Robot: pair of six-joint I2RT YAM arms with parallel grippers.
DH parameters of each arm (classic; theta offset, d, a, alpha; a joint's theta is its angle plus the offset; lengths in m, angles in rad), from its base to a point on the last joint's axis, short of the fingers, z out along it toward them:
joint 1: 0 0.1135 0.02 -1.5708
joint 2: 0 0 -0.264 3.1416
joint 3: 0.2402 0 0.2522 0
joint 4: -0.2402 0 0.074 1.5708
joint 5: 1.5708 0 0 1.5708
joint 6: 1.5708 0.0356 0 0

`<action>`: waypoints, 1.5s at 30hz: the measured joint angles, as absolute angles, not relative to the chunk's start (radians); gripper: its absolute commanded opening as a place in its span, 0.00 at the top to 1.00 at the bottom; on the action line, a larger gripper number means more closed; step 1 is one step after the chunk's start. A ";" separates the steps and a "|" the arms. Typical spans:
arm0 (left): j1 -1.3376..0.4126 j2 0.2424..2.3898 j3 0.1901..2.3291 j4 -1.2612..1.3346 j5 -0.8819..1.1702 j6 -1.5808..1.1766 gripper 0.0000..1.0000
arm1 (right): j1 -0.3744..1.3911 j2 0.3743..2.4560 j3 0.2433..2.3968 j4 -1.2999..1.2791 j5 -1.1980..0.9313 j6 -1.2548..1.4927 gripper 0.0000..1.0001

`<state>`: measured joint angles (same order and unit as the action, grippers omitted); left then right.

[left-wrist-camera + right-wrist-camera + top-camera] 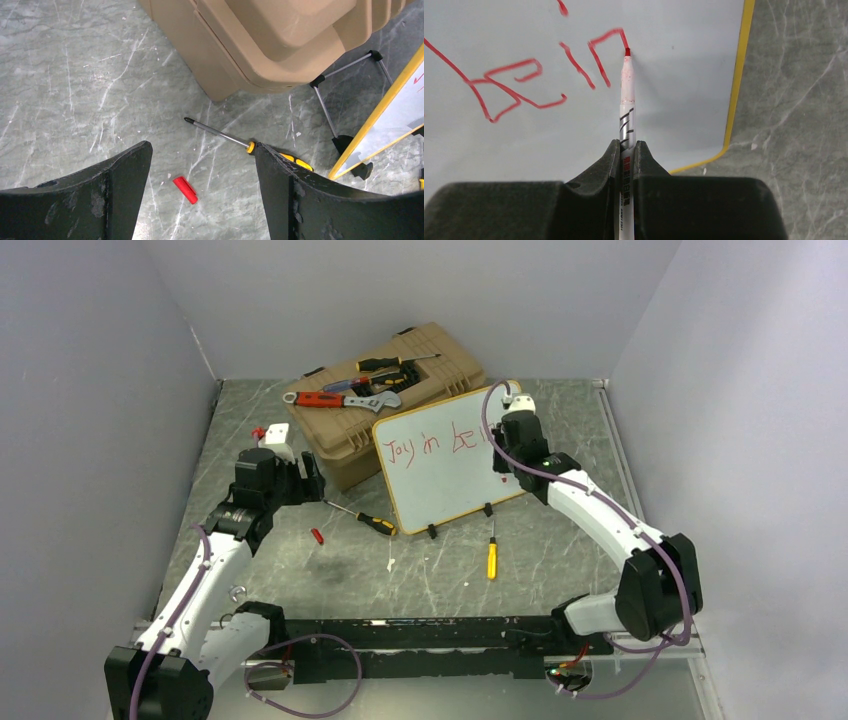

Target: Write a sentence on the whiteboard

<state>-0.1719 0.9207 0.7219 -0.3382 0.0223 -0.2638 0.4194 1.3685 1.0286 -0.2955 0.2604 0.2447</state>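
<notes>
Left hand (202, 146) hangs wide open over the worktop (75, 75), holding nothing, parked out of the way by the red cap (185, 190). Whiteboard (450, 485) leans on the toolbox (345, 450) so it faces the arms. Right hand (626, 150) pinches the marker (627, 95), tip on the sentence (432, 443), mid "being".

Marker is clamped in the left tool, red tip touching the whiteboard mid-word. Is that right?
Not quite: it is the right tool that clamps the marker, as the right wrist view shows. The rest holds: its red tip touches the whiteboard mid-word.
</notes>
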 measured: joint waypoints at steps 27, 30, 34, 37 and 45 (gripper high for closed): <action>-0.172 0.920 0.722 -0.337 0.022 -0.263 0.19 | 0.337 1.309 1.000 -0.297 0.255 0.190 1.00; -0.172 0.920 0.722 -0.337 0.022 -0.263 0.19 | 0.337 1.309 1.007 -0.280 0.236 0.173 1.00; -0.172 0.920 0.722 -0.337 0.022 -0.263 0.19 | 0.337 1.315 1.013 -0.272 0.220 0.156 1.00; -0.172 0.920 0.722 -0.337 0.022 -0.263 0.19 | 0.337 1.327 1.015 -0.268 0.213 0.149 1.00; -0.172 0.920 0.722 -0.337 0.022 -0.263 0.19 | 0.337 1.354 1.029 -0.268 0.198 0.134 1.00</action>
